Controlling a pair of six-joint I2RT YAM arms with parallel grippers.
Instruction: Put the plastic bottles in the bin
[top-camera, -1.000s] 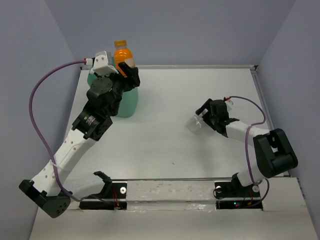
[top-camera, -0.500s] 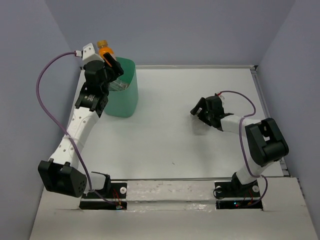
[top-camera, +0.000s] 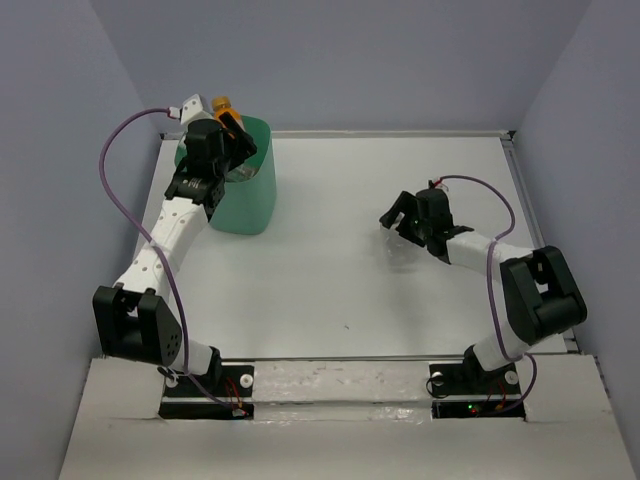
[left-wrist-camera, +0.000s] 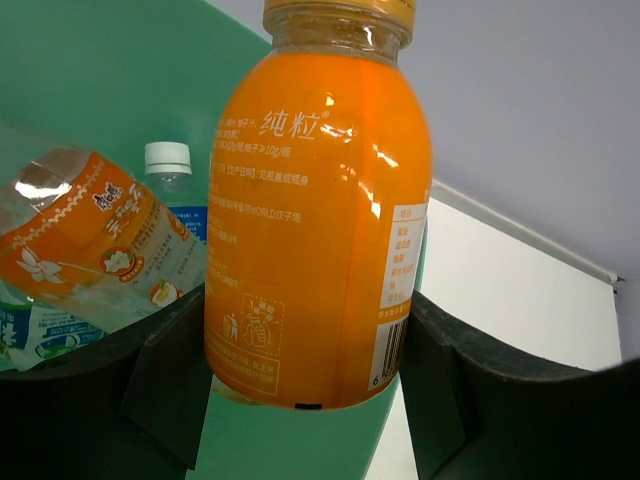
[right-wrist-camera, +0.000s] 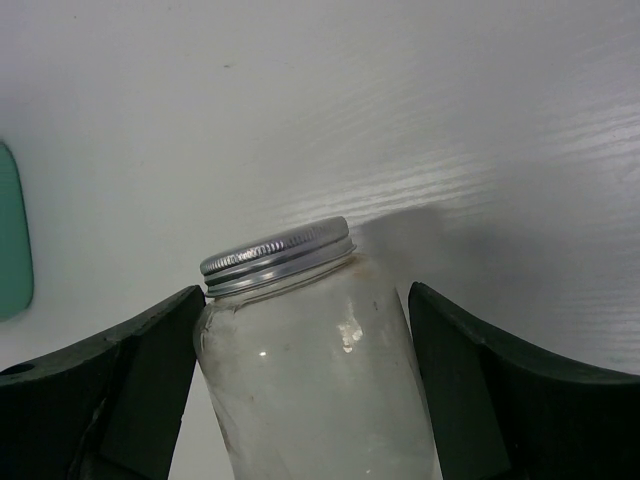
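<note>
Over at the far left corner of the white table (top-camera: 340, 280) stands the mint-green bin (top-camera: 252, 205), upright. The left arm reaches up to its rim, and the left gripper (top-camera: 230, 128) is clamped on an orange-filled bottle (left-wrist-camera: 320, 220), holding it cap-up right over the bin's opening. From the wrist view, two more bottles are down inside the bin: a clear one with an orange label (left-wrist-camera: 95, 250), tipped on its side, and behind it a white-capped one with a blue label (left-wrist-camera: 170, 175). Well apart, out on the right half of the table, the right gripper (top-camera: 398, 220) sits low with both fingers pressed against a clear jar (right-wrist-camera: 310, 370) with a silver screw lid.
</note>
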